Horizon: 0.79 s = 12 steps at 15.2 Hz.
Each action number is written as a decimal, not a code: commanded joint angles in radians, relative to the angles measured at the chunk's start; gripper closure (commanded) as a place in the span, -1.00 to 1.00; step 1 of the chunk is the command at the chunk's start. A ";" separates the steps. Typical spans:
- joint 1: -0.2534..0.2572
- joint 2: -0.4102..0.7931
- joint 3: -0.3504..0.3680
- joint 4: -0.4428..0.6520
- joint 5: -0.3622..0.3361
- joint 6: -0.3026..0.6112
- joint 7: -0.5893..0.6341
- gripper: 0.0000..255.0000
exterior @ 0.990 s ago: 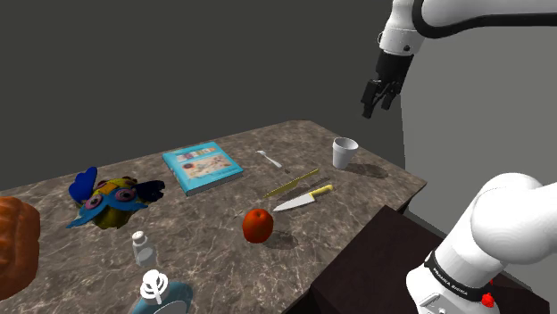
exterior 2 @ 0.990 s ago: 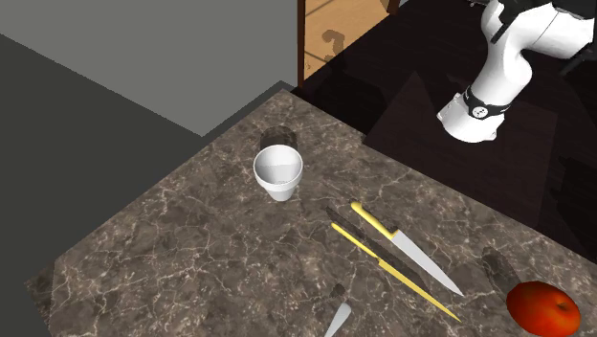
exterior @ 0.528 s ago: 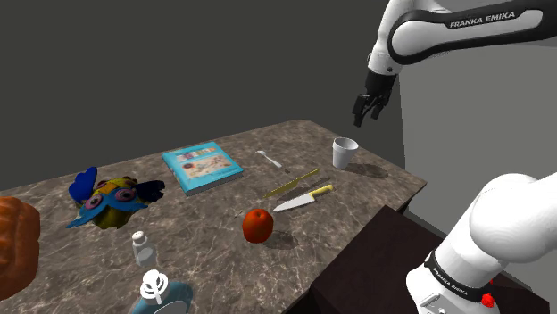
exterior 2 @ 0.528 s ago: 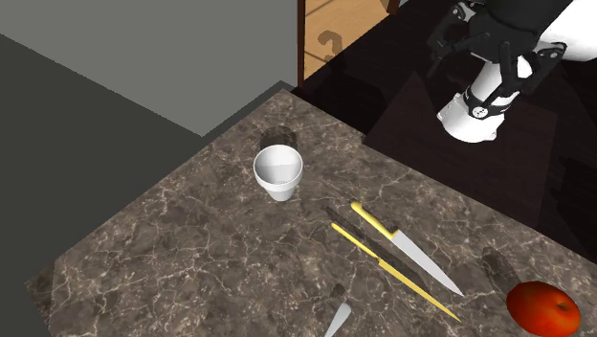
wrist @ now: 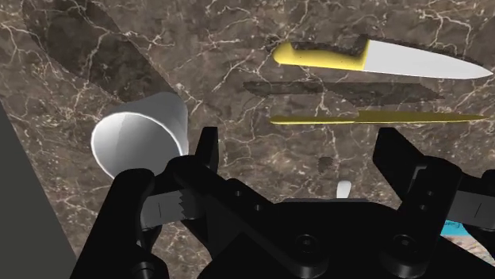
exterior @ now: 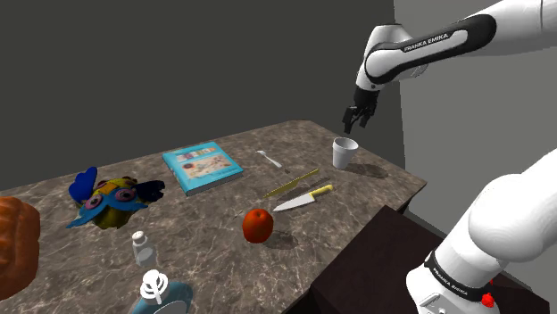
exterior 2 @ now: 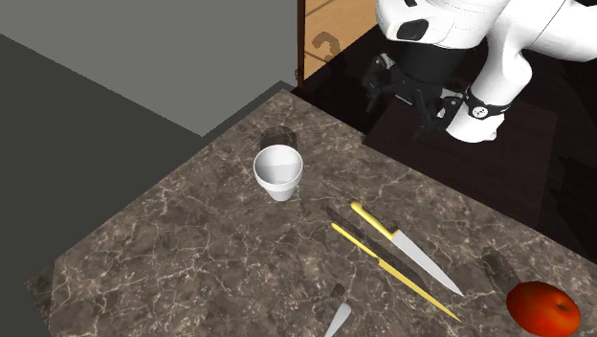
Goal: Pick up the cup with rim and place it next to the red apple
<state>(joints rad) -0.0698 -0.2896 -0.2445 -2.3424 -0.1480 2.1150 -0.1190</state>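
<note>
Wrist view: I'm hovering the gripper [wrist: 301,150], jaws spread, with the cup [wrist: 136,141] sitting off to one side (not between them), so descending straight is risking tipping it.

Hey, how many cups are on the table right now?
1. The white cup stands upright near the table's corner, past the knife from the apple. Others could lie outside the views.

A home, it seems: a marble-topped table [exterior: 223,214] bearing a knife [exterior: 302,198], apple [exterior: 257,225], book [exterior: 202,167] and plush toy [exterior: 112,201].
</note>
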 commanded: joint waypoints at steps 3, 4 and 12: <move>-0.010 0.139 -0.051 0.054 0.039 0.088 -0.072 -1.00; -0.013 0.176 -0.061 0.070 0.054 0.108 -0.092 -1.00; -0.065 0.488 -0.099 0.252 0.218 0.219 -0.264 -1.00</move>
<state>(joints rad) -0.1259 0.1553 -0.3436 -2.1171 0.0458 2.3216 -0.3613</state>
